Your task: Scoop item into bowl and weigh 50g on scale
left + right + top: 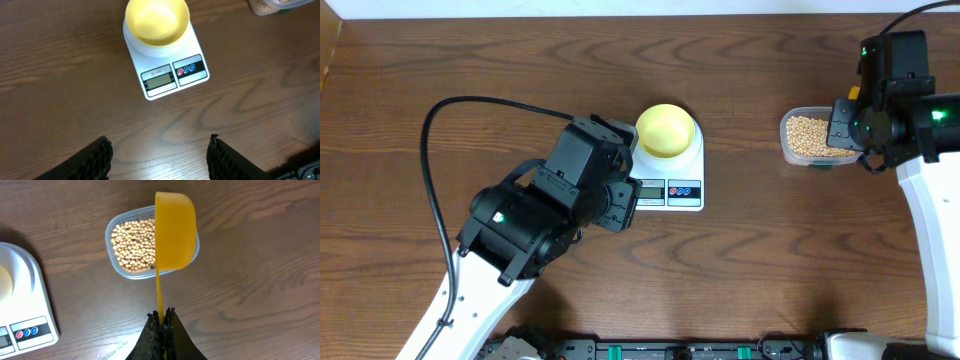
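Note:
The pale yellow bowl point(667, 129) stands empty on the white scale point(682, 172) at the table's middle; both show in the left wrist view, bowl point(156, 21) on scale point(167, 67). The beans point(807, 133) fill a clear tub point(788, 148) at the right; the right wrist view shows the beans point(132, 238) too. My right gripper point(162, 315) is shut on the handle of a yellow measuring spoon point(174, 230), whose cup hangs on its side over the tub's right half. My left gripper point(160, 150) is open and empty above bare wood, just left of the scale.
The right arm point(890, 90) stands over the tub's right end. The left arm point(540, 215) and its black cable point(440, 130) cover the table's left middle. The table's far edge runs along the top of the overhead view.

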You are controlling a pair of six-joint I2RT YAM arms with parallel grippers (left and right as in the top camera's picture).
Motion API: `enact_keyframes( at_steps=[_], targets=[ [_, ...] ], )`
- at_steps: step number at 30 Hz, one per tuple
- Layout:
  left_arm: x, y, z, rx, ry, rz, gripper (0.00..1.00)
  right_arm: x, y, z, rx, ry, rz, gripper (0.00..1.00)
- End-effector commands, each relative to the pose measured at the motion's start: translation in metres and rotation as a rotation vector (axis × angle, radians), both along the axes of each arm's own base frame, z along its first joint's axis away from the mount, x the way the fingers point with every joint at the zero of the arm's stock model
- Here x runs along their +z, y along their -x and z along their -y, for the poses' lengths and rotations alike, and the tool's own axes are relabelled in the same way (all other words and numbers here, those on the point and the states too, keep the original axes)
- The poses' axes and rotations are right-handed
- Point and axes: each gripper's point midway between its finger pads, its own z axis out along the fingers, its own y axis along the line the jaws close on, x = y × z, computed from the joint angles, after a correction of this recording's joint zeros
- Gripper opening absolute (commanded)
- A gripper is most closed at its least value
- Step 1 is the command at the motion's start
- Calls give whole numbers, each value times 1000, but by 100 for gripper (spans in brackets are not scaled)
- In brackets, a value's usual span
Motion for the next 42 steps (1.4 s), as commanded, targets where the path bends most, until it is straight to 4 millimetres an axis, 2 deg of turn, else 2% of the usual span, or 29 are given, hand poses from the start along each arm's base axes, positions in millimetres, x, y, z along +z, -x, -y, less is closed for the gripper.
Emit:
enact_keyframes(
  at_steps=[1,3,5,7,12,30,36,42],
  targets=[
    [3,3,10,-43,38,-23,63,-9,-1,9,-45,8,-28,1],
    [0,4,10,-45,34,-36,64,-14,-1,11,-54,8,-46,1],
    [-1,4,10,-45,29,-43,74,-20,-1,12,-69,12,-69,1],
    [-2,4,10,-45,27,-46,79,-27,0,13,-84,15,-99,1],
    [-2,5,10,-44,26,-48,98,-47,3,19,-127,44,-182,1],
    [-2,5,9,-44,26,-48,99,-109,-17,27,-154,69,-344,1],
    [-2,5,9,-44,26,-48,99,-121,-26,28,-147,83,-349,1],
    [-2,5,9,-44,26,-48,99,-129,-26,30,-138,84,-381,1]
  ],
)
